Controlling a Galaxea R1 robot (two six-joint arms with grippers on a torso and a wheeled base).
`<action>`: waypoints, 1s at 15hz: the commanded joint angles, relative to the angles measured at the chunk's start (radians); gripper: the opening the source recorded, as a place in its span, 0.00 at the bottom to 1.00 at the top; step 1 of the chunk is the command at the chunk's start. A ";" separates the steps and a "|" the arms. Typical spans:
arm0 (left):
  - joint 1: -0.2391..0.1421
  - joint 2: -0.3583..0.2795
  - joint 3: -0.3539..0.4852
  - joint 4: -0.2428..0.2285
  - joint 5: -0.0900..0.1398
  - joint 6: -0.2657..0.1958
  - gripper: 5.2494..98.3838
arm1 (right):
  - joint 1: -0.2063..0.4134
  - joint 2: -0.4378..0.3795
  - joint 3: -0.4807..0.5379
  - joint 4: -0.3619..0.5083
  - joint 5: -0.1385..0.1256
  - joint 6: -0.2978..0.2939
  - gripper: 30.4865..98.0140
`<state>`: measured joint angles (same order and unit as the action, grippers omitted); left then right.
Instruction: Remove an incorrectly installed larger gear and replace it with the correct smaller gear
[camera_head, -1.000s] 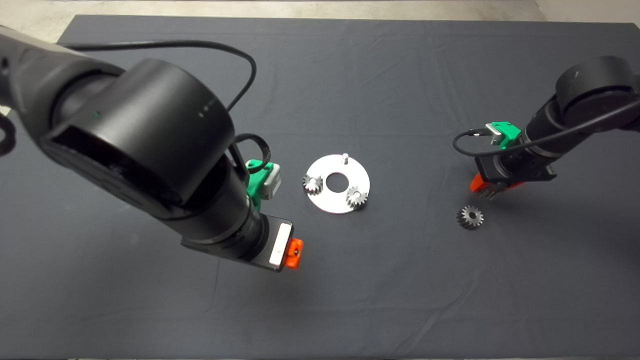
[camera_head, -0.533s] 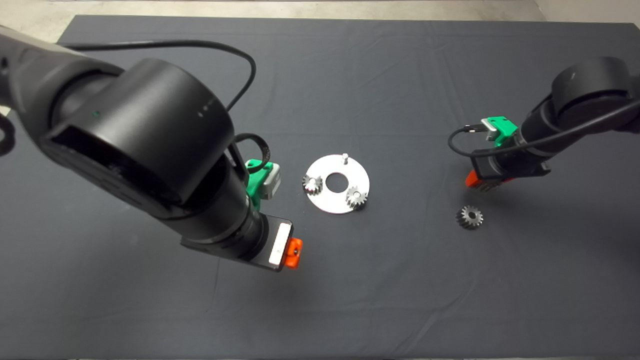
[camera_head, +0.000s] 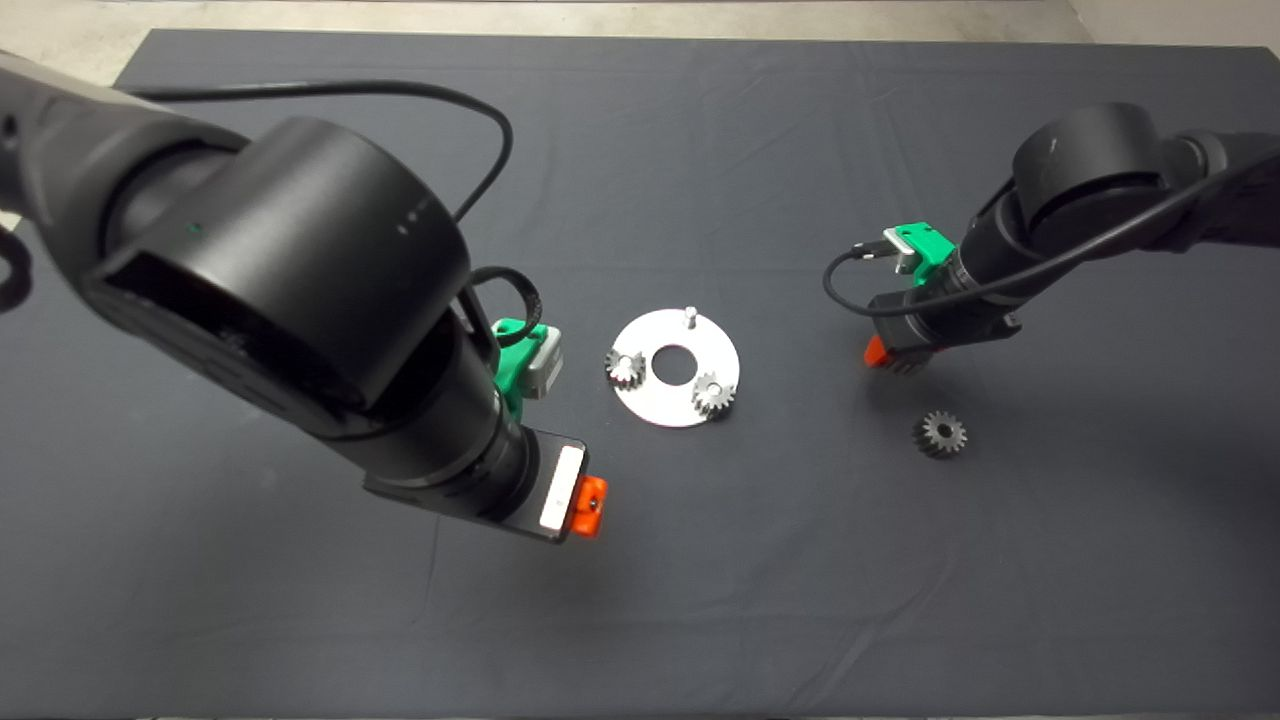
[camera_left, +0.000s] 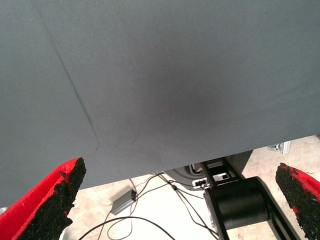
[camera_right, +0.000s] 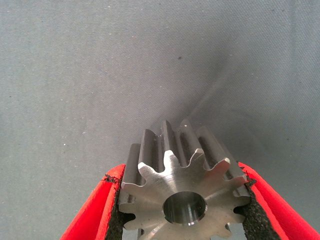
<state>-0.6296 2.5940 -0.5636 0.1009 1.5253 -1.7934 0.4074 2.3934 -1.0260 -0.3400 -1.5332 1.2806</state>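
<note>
The surface (camera_head: 700, 600) is covered by a dark grey mat with a few soft wrinkles in it. Near the middle lies a flat, round silver plate (camera_head: 690, 408) with a hole in its centre. Two small shiny gears sit on the plate, one (camera_head: 624, 369) on its left side and one (camera_head: 713, 394) on its lower right side. A thin little pin (camera_head: 690, 316) stands up at the far edge of the plate. Well off to the right of the plate, the larger gear (camera_head: 939, 434) lies flat on the mat by itself, dark with wide teeth.
</note>
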 joint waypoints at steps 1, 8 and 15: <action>-0.012 -0.002 -0.002 -0.001 0.062 0.000 0.99 | 0.036 0.010 0.019 -0.033 -0.081 0.008 0.29; -0.012 -0.004 -0.005 0.002 0.064 0.000 0.99 | 0.036 0.010 0.046 -0.031 -0.085 0.024 0.40; -0.012 -0.004 -0.016 0.003 0.062 0.002 0.99 | 0.061 -0.011 0.069 0.114 -0.097 0.106 0.49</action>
<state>-0.6296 2.5902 -0.5759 0.1015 1.5264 -1.7934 0.4209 2.4019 -0.9559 -0.3384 -1.5272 1.3480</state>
